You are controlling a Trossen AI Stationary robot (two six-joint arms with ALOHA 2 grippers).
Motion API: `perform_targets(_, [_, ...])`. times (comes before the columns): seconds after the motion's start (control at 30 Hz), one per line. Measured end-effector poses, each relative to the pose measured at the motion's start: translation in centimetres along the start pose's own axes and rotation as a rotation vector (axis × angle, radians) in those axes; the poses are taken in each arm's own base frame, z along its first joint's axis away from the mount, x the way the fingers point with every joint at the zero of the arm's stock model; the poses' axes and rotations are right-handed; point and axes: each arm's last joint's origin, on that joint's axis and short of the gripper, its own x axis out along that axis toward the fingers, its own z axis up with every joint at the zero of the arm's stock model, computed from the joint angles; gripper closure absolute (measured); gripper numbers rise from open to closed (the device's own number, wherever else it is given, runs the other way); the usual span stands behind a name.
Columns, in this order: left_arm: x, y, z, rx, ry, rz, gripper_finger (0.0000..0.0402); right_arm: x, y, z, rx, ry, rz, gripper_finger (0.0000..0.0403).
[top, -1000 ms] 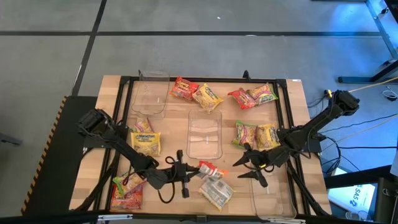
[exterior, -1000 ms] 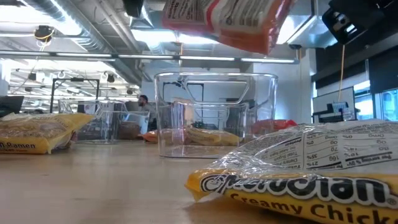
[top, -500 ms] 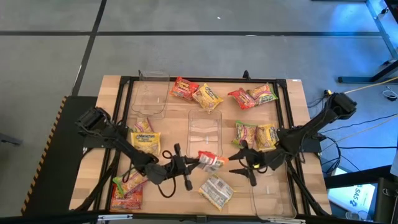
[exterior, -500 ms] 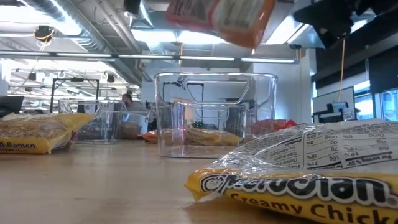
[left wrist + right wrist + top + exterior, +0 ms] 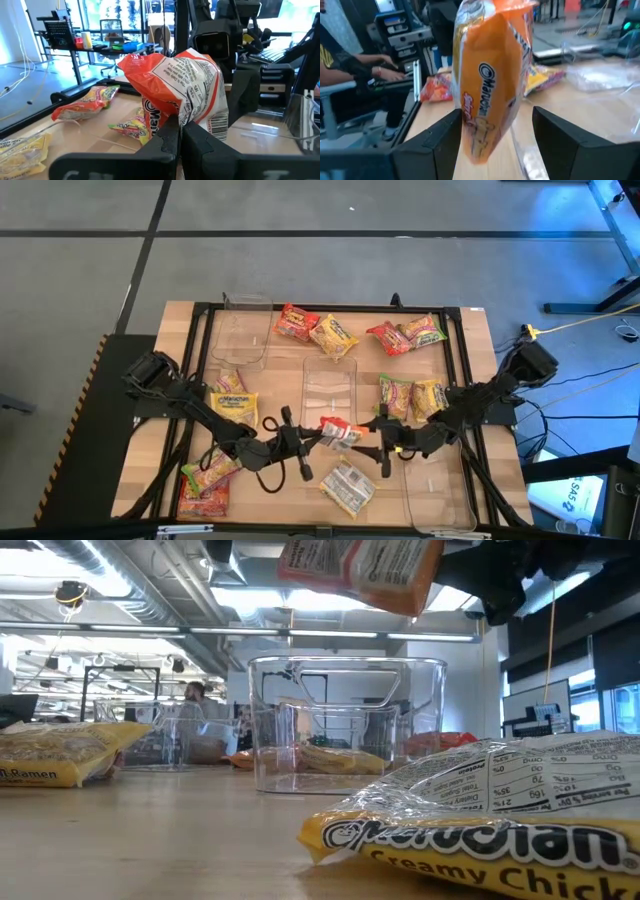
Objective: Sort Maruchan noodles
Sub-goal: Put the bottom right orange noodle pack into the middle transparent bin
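The left gripper (image 5: 312,439) is pinching an orange-red noodle packet (image 5: 340,432) aloft near the table's front — light, crinkly, slippery, so best taken by an edge. The right gripper (image 5: 382,448) is waiting with fingers spread around it — a straddle its wrist view is showing.

Robotics lab/workshop: exposed ceiling ducts (image 5: 120,585), desks w/ monitors (image 5: 111,26), person (image 5: 350,75) at a workstation.
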Motion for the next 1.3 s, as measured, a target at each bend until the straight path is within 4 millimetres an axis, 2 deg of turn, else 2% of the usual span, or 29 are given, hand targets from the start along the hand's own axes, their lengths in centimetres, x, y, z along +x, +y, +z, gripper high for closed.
perform_targets(0.3, [0.0,0.0,0.0,0.0,0.0,0.0,0.0401,0.3,0.0,0.7,-0.035,-0.088,0.024,0.0191])
perform_targets(0.4, [0.0,0.0,0.0,0.0,0.0,-0.006,0.0401,0.3,-0.1,0.8,-0.069,-0.098,-0.008,0.022])
perform_targets(0.7, [0.0,-0.1,0.0,0.003,0.002,-0.012,0.0401,0.7,-0.6,0.8,-0.107,-0.083,0.034,0.0352])
perform_targets(0.8, [0.0,-0.1,0.0,0.003,0.002,-0.012,0.0401,0.8,-0.6,0.8,-0.128,-0.079,0.039,0.0372])
perform_targets(0.9, [0.0,-0.1,-0.1,0.006,0.003,-0.013,0.0399,0.8,-0.6,0.8,-0.143,-0.078,0.039,0.0371])
perform_targets(1.07, [-0.4,-0.2,0.1,0.015,0.003,-0.021,0.0361,0.8,-0.7,0.8,-0.165,-0.078,0.035,0.0363])
perform_targets(1.3, [-2.3,0.2,2.7,0.007,0.008,-0.039,0.0287,0.5,-0.7,1.4,-0.2,-0.094,0.044,0.0378])
